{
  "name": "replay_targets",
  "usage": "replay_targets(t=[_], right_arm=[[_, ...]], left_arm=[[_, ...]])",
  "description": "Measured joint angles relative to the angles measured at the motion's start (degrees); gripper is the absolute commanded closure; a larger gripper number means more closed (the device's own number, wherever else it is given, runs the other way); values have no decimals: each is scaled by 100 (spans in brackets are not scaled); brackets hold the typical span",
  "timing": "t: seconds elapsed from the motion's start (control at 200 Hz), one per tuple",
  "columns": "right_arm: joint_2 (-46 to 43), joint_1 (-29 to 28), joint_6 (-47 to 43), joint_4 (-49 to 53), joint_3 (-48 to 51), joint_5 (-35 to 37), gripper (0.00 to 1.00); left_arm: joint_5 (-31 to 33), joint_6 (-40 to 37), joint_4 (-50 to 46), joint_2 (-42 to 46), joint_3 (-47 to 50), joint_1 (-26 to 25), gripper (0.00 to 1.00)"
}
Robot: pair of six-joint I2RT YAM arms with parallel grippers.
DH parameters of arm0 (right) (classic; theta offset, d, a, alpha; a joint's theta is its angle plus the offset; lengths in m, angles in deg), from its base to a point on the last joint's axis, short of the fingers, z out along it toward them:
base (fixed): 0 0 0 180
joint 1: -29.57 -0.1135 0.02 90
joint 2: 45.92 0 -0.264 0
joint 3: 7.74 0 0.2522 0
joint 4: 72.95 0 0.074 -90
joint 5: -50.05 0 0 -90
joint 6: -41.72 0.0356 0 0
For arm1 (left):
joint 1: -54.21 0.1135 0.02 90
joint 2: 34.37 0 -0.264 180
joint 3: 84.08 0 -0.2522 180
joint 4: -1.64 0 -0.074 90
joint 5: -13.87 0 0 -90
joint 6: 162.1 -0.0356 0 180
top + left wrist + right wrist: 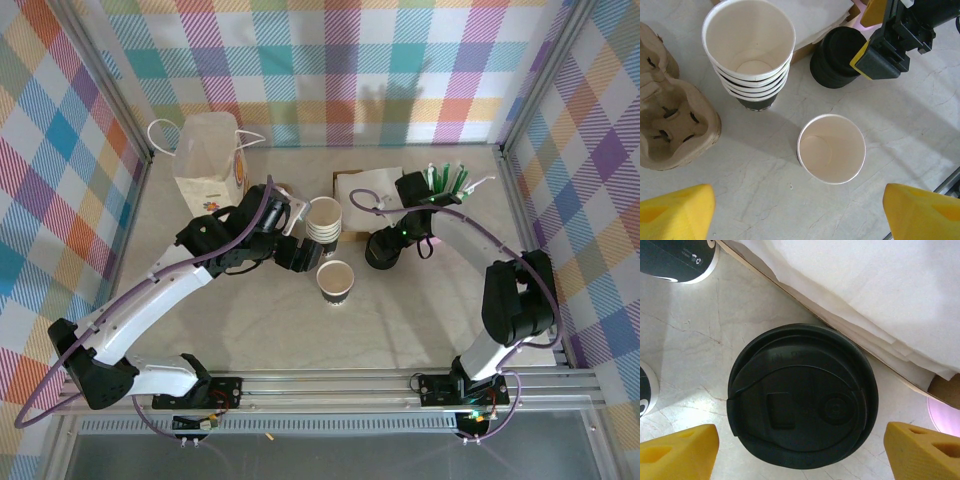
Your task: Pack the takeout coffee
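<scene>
A lone white paper cup [335, 280] with dark print stands lidless on the table, and its inside looks bare [831, 148]. A lidded takeout coffee is out of view. My left gripper [298, 240] hovers open just left of and above this cup, with nothing between its yellow fingertips [800, 215]. A stack of black lids [383, 250] sits right of the cup, close up in the right wrist view [800, 400]. My right gripper [397, 225] hangs open directly over the lids [800, 452], its fingers straddling the stack without touching it.
A stack of lidless cups [323, 220] stands behind the lone cup. A brown pulp cup carrier [675, 115] lies to the left, by a white paper bag [210, 165]. A box of white napkins [365, 185] and green stirrers [450, 180] sit at the back right.
</scene>
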Motion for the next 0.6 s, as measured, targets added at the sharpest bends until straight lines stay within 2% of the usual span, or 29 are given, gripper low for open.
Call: replay_targets(t=[0.6], right_arm=[[168, 0, -90, 2, -101, -4, 17]], left_arm=[[46, 0, -4, 4, 0, 0, 13]])
